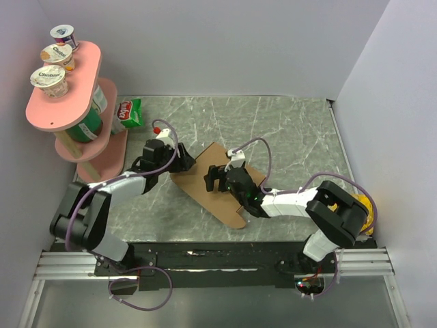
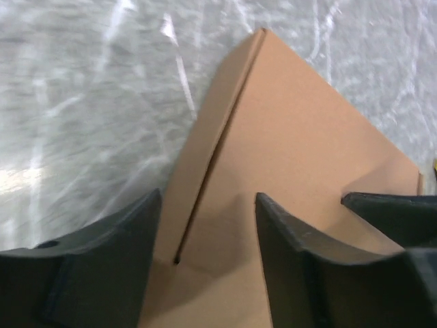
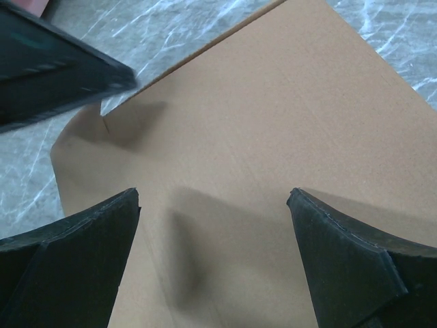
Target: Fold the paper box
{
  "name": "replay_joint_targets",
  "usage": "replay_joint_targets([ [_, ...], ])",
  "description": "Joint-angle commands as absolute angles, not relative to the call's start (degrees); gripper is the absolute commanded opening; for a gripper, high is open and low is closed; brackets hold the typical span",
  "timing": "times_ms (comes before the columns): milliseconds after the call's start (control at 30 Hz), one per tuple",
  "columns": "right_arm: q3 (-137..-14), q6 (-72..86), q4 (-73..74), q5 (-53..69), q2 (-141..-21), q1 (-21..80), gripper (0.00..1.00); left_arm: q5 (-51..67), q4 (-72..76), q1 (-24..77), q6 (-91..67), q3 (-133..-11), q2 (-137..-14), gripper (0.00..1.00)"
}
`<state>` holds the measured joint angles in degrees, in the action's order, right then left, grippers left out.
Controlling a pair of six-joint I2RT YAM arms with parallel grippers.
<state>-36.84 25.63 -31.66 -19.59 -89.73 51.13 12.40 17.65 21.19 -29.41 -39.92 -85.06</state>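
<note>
The paper box lies flat on the table as a brown cardboard sheet, set at a slant between both arms. My left gripper sits at its upper left edge. In the left wrist view the jaws stand apart over a narrow side flap and its slit, one finger on the table side and the other over the main panel. My right gripper hovers over the middle of the sheet. In its wrist view it is wide open above bare cardboard, with nothing between its fingers.
A pink three-tier stand with yogurt cups stands at the far left, with a green snack bag beside it. Something yellow lies behind the right arm's elbow. White walls close in the grey marbled table.
</note>
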Motion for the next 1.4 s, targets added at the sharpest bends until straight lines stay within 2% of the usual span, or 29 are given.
replay_joint_targets([
  [0,-34.5,21.5,-25.6,-17.9,-89.5,51.2,1.0,19.2,28.0,21.5,-28.0,-40.4,-87.9,0.55],
  [200,-35.4,14.6,-23.6,-13.8,-84.5,51.6,1.0,18.5,27.2,21.5,-26.6,-38.9,-89.7,0.41],
  [300,-34.9,10.8,-21.4,-12.5,-81.5,52.1,1.0,18.2,27.2,21.5,-26.1,-37.9,-89.7,0.38],
  [433,-37.7,4.2,-14.1,-17.7,-80.0,55.1,1.0,18.6,28.1,21.5,-27.1,-37.3,-88.5,0.38],
  [633,-41.5,-1.3,-6.3,-16.9,-77.9,57.3,1.0,18.3,26.4,21.5,-27.2,-37.8,-86.0,0.4],
  [1000,-50.6,-4.1,1.0,-11.4,-90.5,57.4,1.0,16.3,25.1,21.4,-27.2,-37.6,-84.3,0.43],
  [1133,-53.3,-2.6,4.7,-14.1,-95.3,57.4,1.0,14.0,22.9,20.9,-27.3,-38.3,-81.3,0.49],
  [1233,-54.2,-0.7,6.3,-15.6,-96.4,57.4,1.0,12.0,21.1,20.0,-28.0,-38.5,-78.6,0.58],
  [1333,-55.3,-0.3,8.6,-17.7,-98.0,57.4,1.0,11.4,20.8,18.7,-29.2,-37.4,-76.6,0.7],
  [1367,-56.1,-0.3,10.0,-18.9,-98.9,57.4,1.0,11.4,20.7,18.4,-29.5,-37.1,-75.7,0.8],
])
